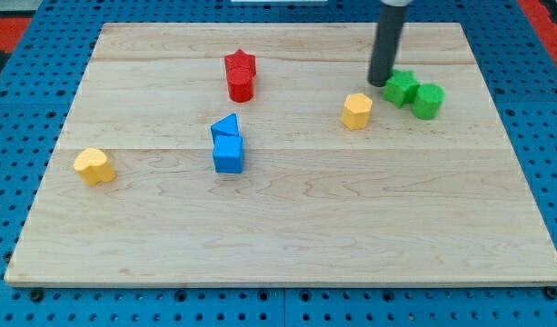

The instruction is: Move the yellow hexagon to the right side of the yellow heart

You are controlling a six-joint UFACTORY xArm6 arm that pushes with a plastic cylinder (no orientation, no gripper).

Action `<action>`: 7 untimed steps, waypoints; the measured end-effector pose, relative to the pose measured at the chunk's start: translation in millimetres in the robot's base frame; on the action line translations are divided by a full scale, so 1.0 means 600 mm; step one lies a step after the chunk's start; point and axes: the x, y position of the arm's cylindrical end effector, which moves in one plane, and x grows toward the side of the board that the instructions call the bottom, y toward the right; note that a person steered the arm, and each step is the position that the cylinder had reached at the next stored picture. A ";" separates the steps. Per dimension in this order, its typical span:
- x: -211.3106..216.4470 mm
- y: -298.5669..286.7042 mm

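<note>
Desk (287, 227) is lying flat across the frame, a pale wooden board on a blue pegboard. The tool here is a plain dark rod with nothing to open or clamp; my tip (380, 84) is sitting in the upper right of the frame, just left of the green star-like block (401, 88), close enough that I cannot tell whether they are touching. A second green block (428, 100), shape unclear, is resting against that one on its right. The yellow hexagon (356, 111) is lying just below and left of my tip, apart from it. The yellow heart (94, 166) is sitting far off at the left edge of the frame, well apart from the hexagon. Between them, two red blocks (241, 76) are stacking up toward the upper centre, and a blue triangle (225, 126) is touching a blue cube (228, 154) at centre. Judgement: the approach step is in hand, push not yet begun. The next move is calling for my tip to get round to the hexagon's right side, then drive it left, passing below the blue pair and stopping just right of the heart.
</note>
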 end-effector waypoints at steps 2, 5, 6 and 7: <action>-0.011 -0.046; 0.100 -0.113; 0.127 -0.111; 0.124 -0.179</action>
